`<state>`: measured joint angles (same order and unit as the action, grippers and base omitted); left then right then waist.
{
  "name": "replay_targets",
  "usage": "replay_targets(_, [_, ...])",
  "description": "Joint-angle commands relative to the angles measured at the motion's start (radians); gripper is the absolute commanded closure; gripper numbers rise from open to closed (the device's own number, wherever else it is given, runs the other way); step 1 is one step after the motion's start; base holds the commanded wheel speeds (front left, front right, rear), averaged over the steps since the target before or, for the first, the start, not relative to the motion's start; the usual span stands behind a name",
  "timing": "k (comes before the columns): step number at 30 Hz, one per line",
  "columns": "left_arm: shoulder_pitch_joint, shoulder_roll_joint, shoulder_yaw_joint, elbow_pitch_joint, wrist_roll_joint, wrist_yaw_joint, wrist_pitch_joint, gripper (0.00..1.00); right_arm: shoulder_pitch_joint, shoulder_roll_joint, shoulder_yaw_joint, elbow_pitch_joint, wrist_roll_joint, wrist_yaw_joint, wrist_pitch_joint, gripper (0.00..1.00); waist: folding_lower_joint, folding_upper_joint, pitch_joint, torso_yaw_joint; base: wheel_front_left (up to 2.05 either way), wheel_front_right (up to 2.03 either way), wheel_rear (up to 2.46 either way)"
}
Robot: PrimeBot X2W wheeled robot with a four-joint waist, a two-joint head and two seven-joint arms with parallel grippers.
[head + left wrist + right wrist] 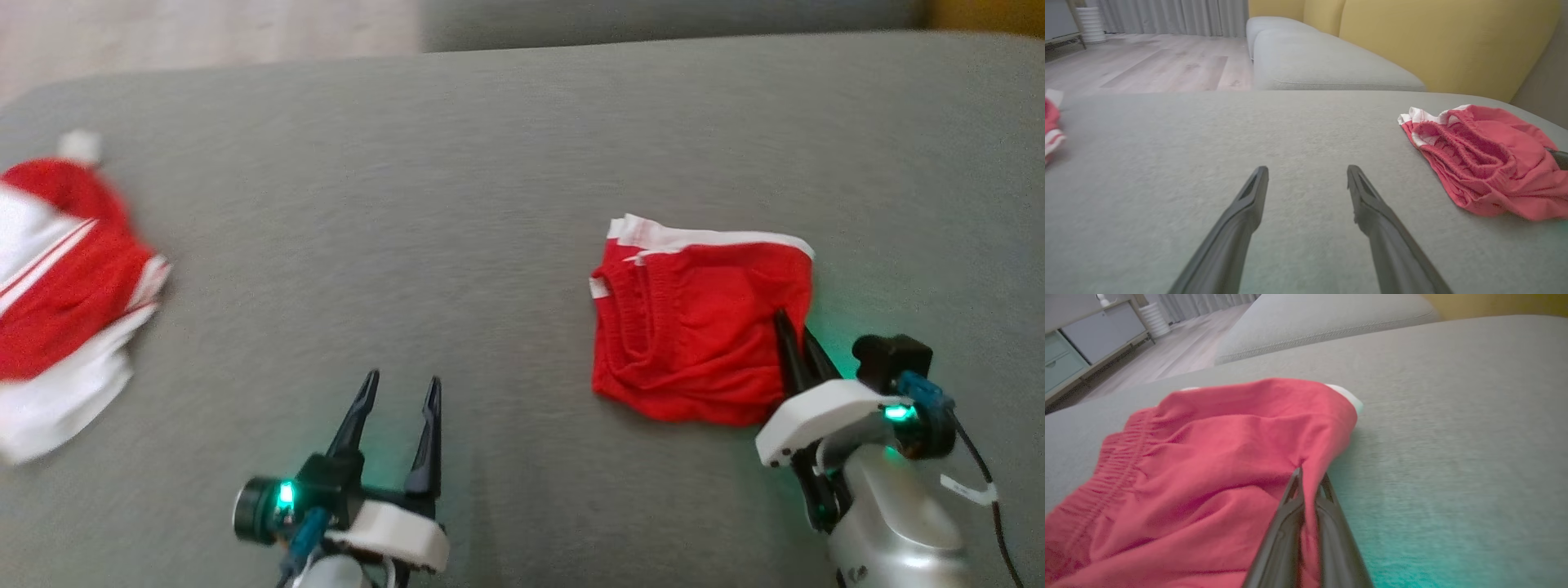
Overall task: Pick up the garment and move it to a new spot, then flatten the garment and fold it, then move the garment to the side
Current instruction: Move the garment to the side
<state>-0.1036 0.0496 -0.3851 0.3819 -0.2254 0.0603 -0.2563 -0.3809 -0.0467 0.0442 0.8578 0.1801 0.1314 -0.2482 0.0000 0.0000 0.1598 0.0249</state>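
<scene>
Your right gripper is pinched closed on the right edge of the red shorts, which lie roughly folded on the grey cushion, right of centre. That edge grip seems meant for lifting or dragging them. Your left gripper rests wide apart, empty, well clear.

This is looking like the living room of a home: a broad grey upholstered seat is lying in front, and a second grey sofa cushion is stretching away beside plump yellow back cushions. Beyond them a pale wood-plank floor is running to long grey curtains. A low cabinet with pale drawers is standing along the wall, a white ribbed pot sitting near it.
</scene>
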Motion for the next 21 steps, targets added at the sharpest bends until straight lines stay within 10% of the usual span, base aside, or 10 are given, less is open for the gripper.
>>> replay_targets(1, [-0.048,0.001,0.024,-0.033,0.012,-0.004,-0.006,0.0,-0.01,-0.004,0.032,-0.04,0.013,-0.001,-0.013,1.0,0.0,0.0,0.0,-0.118,0.0,0.0,0.0])
replay_targets(11, [-0.118,0.001,-0.021,-0.015,0.005,-0.021,-0.006,0.0,0.046,-0.004,0.203,-0.167,0.134,-0.001,-0.013,1.0,0.0,0.0,0.025,-0.464,0.0,0.0,0.0])
replay_targets(21, [-0.134,0.001,-0.044,0.011,0.007,-0.022,-0.006,0.0,0.019,-0.004,0.221,-0.221,0.143,-0.001,-0.013,1.0,0.0,0.0,0.055,-0.504,0.0,0.0,0.0])
